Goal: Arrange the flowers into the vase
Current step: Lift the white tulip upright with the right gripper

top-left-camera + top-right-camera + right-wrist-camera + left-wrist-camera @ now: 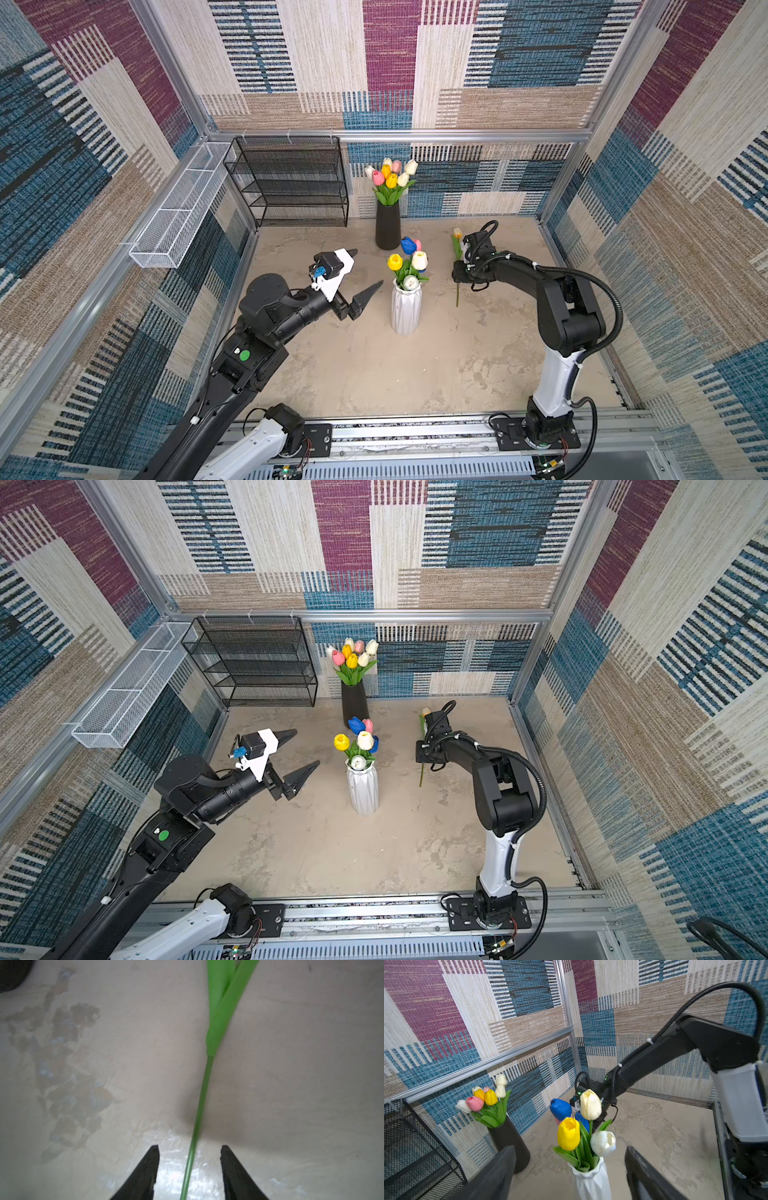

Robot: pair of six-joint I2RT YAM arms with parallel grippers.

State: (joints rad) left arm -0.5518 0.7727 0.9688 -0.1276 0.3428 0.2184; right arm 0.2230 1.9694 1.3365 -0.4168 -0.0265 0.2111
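Note:
A white ribbed vase (406,311) (592,1182) stands mid-table holding several flowers: yellow (395,262), cream (419,260), white, blue and pink heads. My left gripper (368,268) (570,1147) hovers just left of the vase at flower height, open wide and empty, facing the bouquet. One loose flower with a cream head (457,232) lies flat on the table to the vase's right. My right gripper (189,1147) points down over its green stem (200,1105), open, with a finger on each side of the stem and touching neither side.
A black vase (387,226) with several tulips stands at the back centre. A black wire shelf (291,183) sits in the back left corner and a white mesh basket (178,212) hangs on the left wall. Aluminium rails edge the table.

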